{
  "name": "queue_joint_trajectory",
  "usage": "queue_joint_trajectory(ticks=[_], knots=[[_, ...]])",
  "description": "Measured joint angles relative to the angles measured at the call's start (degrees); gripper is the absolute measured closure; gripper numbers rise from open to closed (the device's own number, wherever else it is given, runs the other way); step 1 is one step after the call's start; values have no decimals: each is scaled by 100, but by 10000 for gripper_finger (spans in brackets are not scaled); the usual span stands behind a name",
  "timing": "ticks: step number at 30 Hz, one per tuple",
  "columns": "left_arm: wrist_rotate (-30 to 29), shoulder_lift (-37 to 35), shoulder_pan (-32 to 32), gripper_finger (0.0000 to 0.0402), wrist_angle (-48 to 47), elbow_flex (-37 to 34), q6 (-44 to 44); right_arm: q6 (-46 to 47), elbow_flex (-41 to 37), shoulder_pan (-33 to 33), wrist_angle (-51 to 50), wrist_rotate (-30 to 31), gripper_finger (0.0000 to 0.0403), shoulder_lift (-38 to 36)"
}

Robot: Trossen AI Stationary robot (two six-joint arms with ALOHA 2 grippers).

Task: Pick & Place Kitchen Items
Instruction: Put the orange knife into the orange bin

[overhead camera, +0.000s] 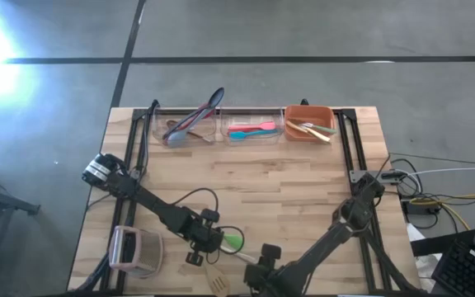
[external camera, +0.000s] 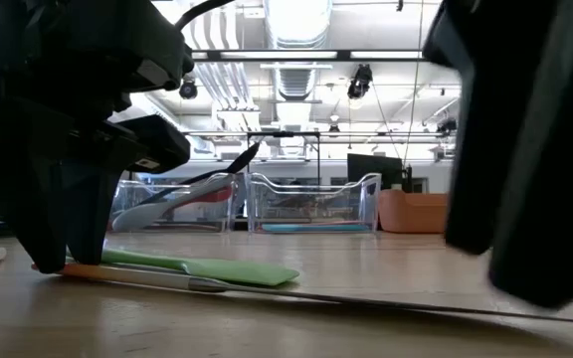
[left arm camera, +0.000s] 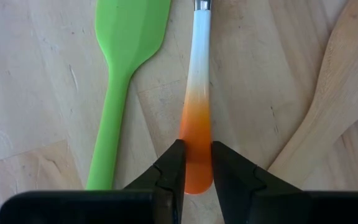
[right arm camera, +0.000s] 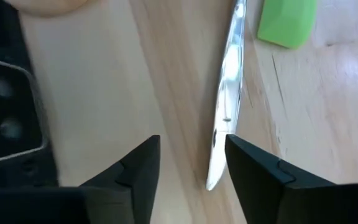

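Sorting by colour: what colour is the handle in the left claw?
Orange fading to white handle, clearest in the left wrist view.

Strong white glare burns out the upper left corner of the high view, over the grey floor point(overhead camera: 303, 33). In the low view, ceiling light panels point(external camera: 296, 20) glow overexposed, and the dark arm masses close to the lens are blurred silhouettes. The wooden table point(left arm camera: 36, 93) is evenly lit in both wrist views, with soft shadows; the metal blade point(right arm camera: 227, 93) shines with reflections.
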Motion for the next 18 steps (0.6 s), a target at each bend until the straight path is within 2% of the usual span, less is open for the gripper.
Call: queue_joint_trajectory(ticks=[6, 18], knots=[[104, 0, 18, 329, 10, 0, -2, -39, -80, -18, 151, 25, 207, 0], [259, 0, 29, 329, 26, 0, 52, -52, -423, -105, 229, 7, 215, -17]])
